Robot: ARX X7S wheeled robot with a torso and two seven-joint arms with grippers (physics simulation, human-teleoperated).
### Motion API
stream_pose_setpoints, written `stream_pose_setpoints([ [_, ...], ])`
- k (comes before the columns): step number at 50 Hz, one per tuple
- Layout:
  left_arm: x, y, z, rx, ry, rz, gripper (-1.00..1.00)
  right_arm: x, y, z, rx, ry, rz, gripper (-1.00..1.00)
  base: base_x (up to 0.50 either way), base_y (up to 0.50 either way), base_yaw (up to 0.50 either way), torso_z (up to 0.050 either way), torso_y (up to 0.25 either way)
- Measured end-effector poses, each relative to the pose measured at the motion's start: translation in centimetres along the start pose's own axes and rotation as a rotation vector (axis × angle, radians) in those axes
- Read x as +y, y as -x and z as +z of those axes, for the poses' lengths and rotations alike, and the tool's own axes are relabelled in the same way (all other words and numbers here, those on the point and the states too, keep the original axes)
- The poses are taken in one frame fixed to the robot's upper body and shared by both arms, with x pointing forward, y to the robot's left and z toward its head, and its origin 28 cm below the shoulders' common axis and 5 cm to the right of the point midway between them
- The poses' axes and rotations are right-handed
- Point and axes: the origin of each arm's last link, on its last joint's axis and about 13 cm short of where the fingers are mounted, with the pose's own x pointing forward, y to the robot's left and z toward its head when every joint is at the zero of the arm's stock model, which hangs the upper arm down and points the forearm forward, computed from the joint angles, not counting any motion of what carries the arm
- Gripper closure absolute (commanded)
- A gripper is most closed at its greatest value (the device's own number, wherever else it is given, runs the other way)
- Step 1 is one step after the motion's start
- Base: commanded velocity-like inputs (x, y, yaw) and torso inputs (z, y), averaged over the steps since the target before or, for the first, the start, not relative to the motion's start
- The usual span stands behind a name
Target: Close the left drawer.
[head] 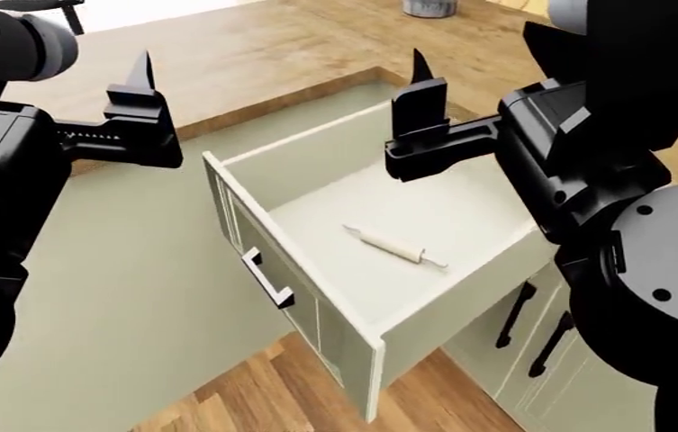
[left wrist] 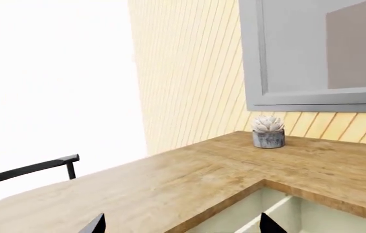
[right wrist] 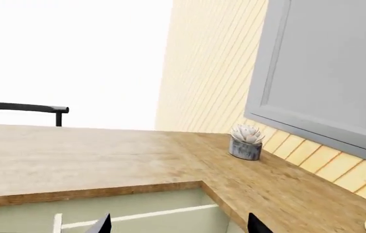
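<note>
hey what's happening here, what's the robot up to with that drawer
A two-armed robot faces a kitchen corner where the left drawer stands pulled far out, a rolling pin lying inside it. The left gripper hovers over the countertop to the drawer's left, and the right gripper hangs above the drawer's back part. Both have their jaws open and hold nothing. Neither touches the drawer or its handle, so closing hasn't begun.
</note>
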Motion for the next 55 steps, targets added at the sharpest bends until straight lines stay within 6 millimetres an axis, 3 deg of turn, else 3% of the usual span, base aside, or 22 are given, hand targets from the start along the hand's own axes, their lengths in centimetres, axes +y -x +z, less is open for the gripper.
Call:
stream_pose_setpoints([
  [34, 0.06, 0.03, 0.10, -0.003, 0.005, 0.004, -1.00, 0.12, 0.19, 0.27, -0.015, 0.009, 0.011, -1.00, 0.00, 0.00, 0.50, 0.000, 0.000],
  [41, 0.10, 0.02, 0.12, -0.004, 0.004, 0.006, -1.00, 0.13, 0.12, 0.24, -0.011, -0.005, 0.000, -1.00, -0.06, 0.03, 0.00, 0.000, 0.000],
  [55, 0.08, 0.02, 0.15, -0.005, 0.002, 0.005, -1.00, 0.17, 0.15, 0.27, -0.013, -0.067, 0.002, -1.00, 0.46, -0.20, 0.00, 0.000, 0.000],
])
